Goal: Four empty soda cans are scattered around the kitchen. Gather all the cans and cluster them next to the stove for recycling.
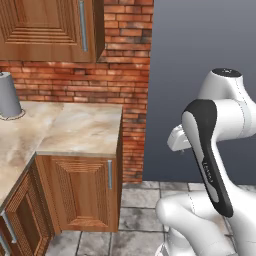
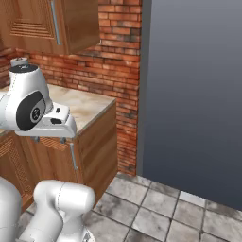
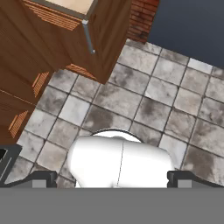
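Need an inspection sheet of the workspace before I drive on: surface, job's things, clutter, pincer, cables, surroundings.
Surface: beige marbled counter on brown wooden base cabinets, ending at a corner beside the brick wall.
Job's things: nothing seen; no soda can or stove in these views.
Clutter: one grey upright cylinder at the back left of the counter; what it is I cannot tell.
Pincer: pincer open, holding nothing, aimed down at the grey tile floor.
Cables: nothing seen.
Surroundings: wooden wall cabinet above the counter, plain dark grey wall to the right.
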Controlling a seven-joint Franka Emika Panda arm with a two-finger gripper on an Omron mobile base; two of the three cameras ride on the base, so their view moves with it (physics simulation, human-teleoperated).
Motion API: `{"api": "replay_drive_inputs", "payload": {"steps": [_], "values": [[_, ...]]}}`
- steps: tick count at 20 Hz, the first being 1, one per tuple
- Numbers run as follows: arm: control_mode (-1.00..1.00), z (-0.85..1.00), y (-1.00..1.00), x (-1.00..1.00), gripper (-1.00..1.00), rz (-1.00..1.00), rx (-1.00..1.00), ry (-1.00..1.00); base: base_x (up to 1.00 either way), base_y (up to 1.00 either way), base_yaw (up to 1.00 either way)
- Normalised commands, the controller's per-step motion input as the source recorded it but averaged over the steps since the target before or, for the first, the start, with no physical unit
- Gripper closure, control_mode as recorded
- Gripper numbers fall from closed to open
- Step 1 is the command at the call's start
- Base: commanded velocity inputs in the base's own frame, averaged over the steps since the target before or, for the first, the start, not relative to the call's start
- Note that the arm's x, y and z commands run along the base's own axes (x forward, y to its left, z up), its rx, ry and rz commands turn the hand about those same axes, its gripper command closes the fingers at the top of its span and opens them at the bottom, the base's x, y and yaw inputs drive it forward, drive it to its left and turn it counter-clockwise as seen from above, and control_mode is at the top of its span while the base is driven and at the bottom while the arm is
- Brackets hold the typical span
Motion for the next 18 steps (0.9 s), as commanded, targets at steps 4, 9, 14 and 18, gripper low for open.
{"api": "replay_drive_inputs", "payload": {"steps": [4, 9, 14, 18], "values": [[1.00, 0.00, 0.00, 0.00, -1.00, 0.00, 0.00, 0.00, 0.00, 0.00, -0.50], [1.00, 0.00, 0.00, 0.00, -1.00, 0.00, 0.00, 0.00, 0.00, -0.01, -0.50], [1.00, 0.00, 0.00, 0.00, -1.00, 0.00, 0.00, 0.00, 0.00, -0.02, -0.50], [1.00, 0.00, 0.00, 0.00, -1.00, 0.00, 0.00, 0.00, 0.00, -0.02, -0.50]]}}
